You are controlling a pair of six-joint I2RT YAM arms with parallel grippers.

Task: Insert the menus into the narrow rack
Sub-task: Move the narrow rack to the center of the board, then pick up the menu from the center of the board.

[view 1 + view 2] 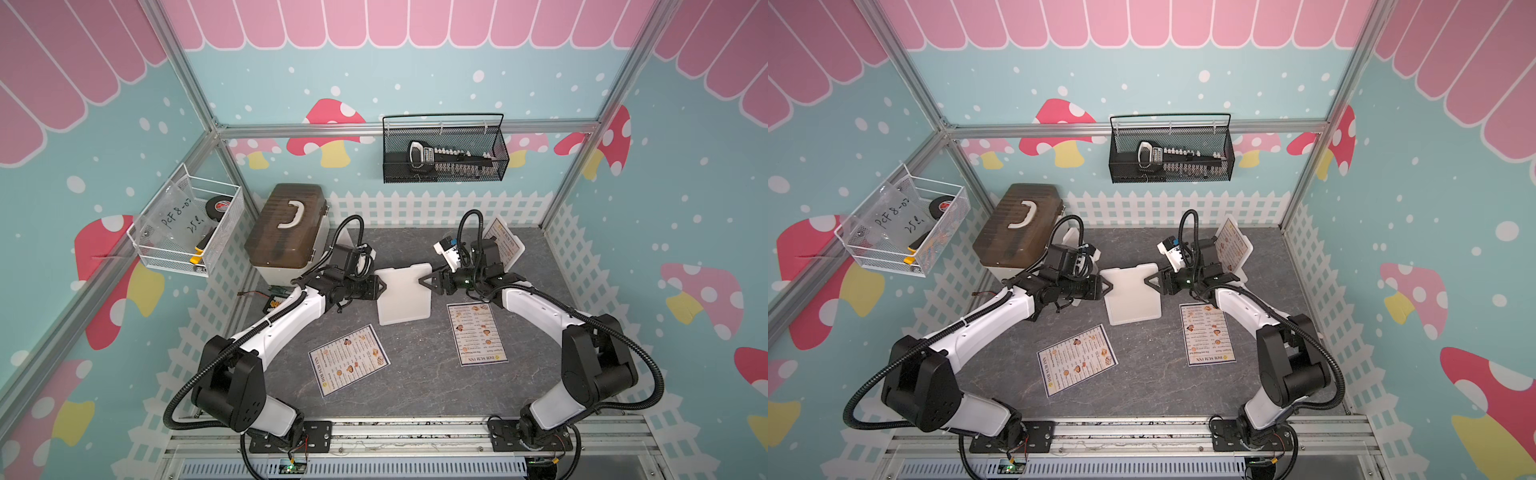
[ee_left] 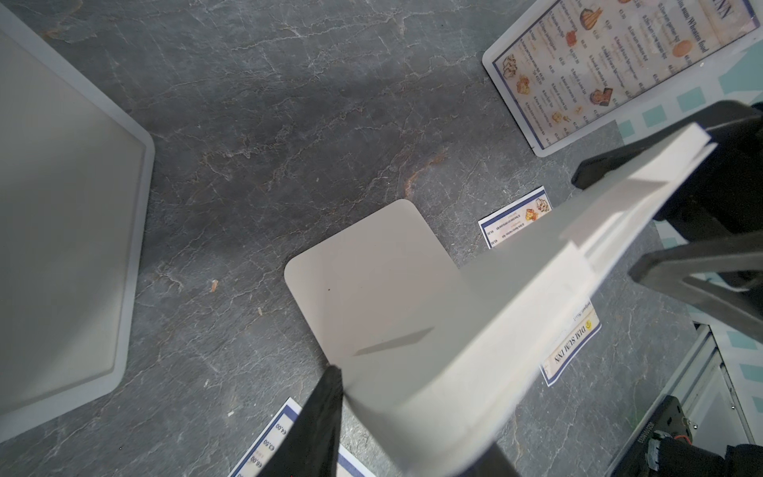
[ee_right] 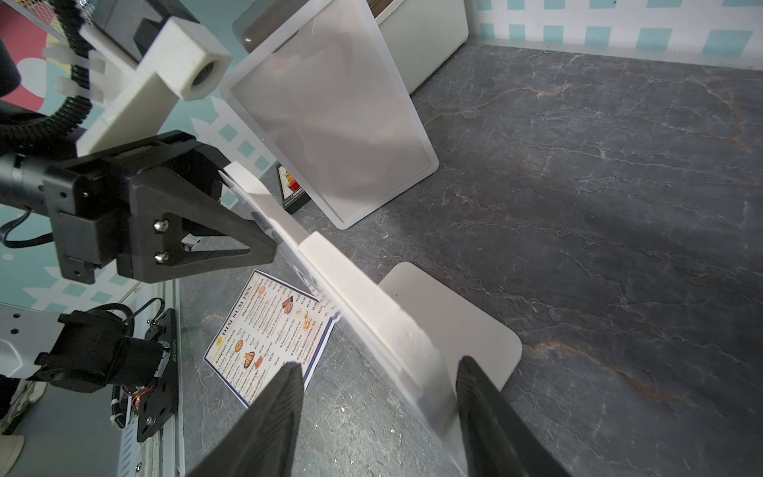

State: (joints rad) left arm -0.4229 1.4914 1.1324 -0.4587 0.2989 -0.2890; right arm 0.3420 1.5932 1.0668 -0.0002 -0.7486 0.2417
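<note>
Rack [image 1: 402, 297], table centre: left gripper [image 1: 381, 287] part-open astride one end, right gripper [image 1: 424, 281] half-open astride the other; advise closing squarely, slot upright, before fetching the menus [image 1: 348, 359] toward the front edge.

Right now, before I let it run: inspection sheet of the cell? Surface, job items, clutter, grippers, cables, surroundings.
Surface: dark marbled tabletop, a few small specks.
Job's things: white menu rack upright at centre; one menu flat near the left arm, another menu flat near the right arm; third menu standing at back right.
Clutter: toolbox, small black box, empty clear holder.
Grippers: left gripper on one rack edge, grip unclear; right gripper straddles the opposite edge, jaws open.
Cables: arm conduits clear of rack; loose wire.
Surroundings: black mesh basket, white wire basket, both wall-hung.
</note>
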